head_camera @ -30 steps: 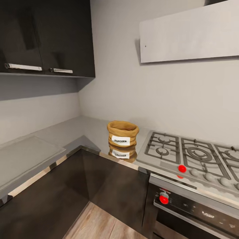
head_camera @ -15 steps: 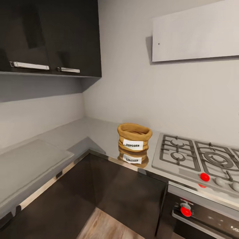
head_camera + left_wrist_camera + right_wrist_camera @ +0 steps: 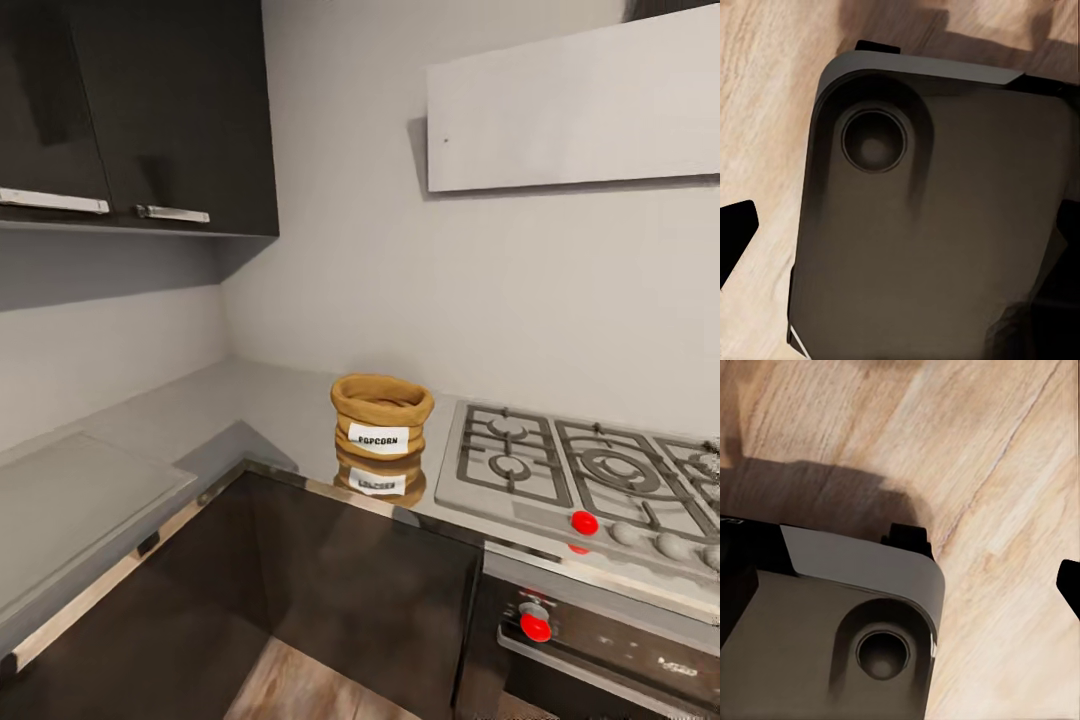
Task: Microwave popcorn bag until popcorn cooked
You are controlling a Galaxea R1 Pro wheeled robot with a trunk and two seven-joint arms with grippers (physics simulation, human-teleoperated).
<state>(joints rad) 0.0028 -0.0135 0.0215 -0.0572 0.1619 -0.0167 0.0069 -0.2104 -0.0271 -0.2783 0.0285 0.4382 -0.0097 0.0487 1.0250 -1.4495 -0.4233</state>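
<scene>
Popcorn bag [image 3: 382, 417] sits upright on the glossy grey countertop [image 3: 250, 410] near the inside corner, just beside the gas hob [image 3: 580, 472], apart from it. Dark wall cabinets [image 3: 150, 110] hang above the corner; oven front with red knob [image 3: 535, 627] below the hob. Wrist views look down on the robot's dark base [image 3: 937, 225] over wood floor [image 3: 1005, 450]. Gripper states: cannot tell, only dark slivers at the frame edges.

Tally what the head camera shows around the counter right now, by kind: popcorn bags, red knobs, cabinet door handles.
Popcorn bag: 1
Red knobs: 2, one on the gas hob, one on the oven front
Upper cabinet handles: 2, and
Total: 5
</scene>
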